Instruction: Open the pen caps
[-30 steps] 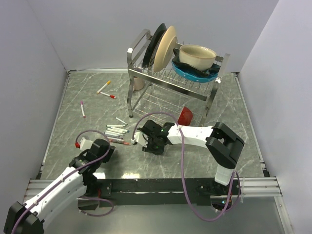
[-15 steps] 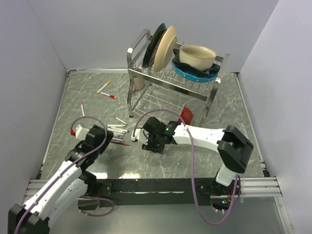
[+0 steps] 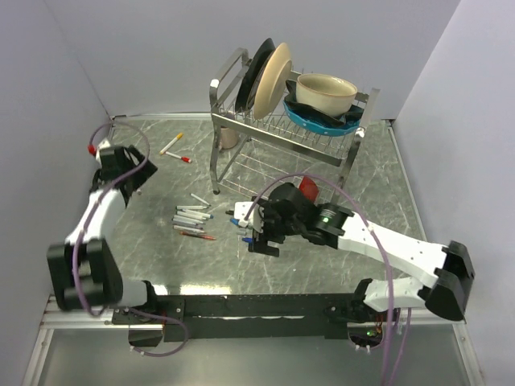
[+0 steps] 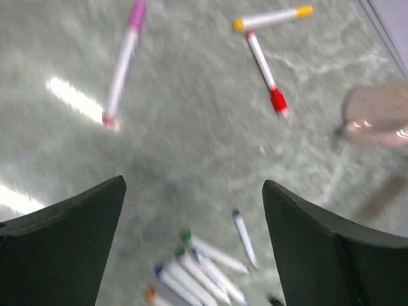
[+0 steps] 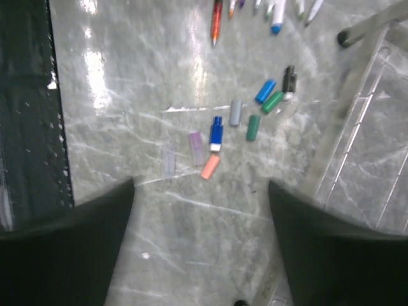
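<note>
left claw open | right claw open | loose caps on surface under right claw

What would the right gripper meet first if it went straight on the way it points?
Probably the orange cap among loose caps on the table, centred before the right gripper; depth unclear.

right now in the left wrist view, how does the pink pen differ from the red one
The pink pen wears a pink cap at its far end; the red pen wears a red cap at its near end. The pink pen lies alone, while the red pen's other end sits close to the yellow pen. They slant opposite ways. Both have white barrels, lie flat on the table and are still capped.
</note>
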Robot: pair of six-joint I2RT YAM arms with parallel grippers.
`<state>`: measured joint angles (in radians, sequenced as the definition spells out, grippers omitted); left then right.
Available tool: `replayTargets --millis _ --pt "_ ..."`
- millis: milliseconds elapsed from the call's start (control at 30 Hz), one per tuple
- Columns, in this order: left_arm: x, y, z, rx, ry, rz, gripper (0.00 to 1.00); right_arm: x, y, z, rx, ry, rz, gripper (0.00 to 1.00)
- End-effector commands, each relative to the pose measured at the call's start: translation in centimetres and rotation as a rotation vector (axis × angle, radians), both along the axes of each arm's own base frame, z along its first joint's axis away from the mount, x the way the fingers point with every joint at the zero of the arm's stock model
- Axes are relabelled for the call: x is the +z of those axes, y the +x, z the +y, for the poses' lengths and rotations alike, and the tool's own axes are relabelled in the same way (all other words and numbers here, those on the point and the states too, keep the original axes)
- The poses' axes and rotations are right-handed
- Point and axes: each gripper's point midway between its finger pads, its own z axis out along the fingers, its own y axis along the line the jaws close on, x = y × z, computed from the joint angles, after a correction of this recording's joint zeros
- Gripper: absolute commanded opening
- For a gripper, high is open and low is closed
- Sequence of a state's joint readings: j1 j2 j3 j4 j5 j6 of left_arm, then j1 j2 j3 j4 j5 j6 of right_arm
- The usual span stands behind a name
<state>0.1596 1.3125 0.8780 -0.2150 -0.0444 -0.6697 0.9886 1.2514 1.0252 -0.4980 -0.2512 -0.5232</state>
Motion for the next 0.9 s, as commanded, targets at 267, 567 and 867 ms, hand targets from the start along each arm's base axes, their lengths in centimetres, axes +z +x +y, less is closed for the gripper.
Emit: replayTargets --millis 267,567,867 --pt "-5.3 5.4 7.0 -0.075 0.321 0.316 0.81 3.3 -0.1 0.0 0.025 0.119 -0.054 1.00" --pt "-9.4 8.3 7.8 -0.139 0.228 0.390 0.48 2.6 -0.1 0.2 0.037 0.105 -0.047 1.00" --pt "-13.6 7.5 6.9 -0.164 0.147 0.495 0.31 2.6 0.3 0.2 0.017 0.110 -0.062 1.00"
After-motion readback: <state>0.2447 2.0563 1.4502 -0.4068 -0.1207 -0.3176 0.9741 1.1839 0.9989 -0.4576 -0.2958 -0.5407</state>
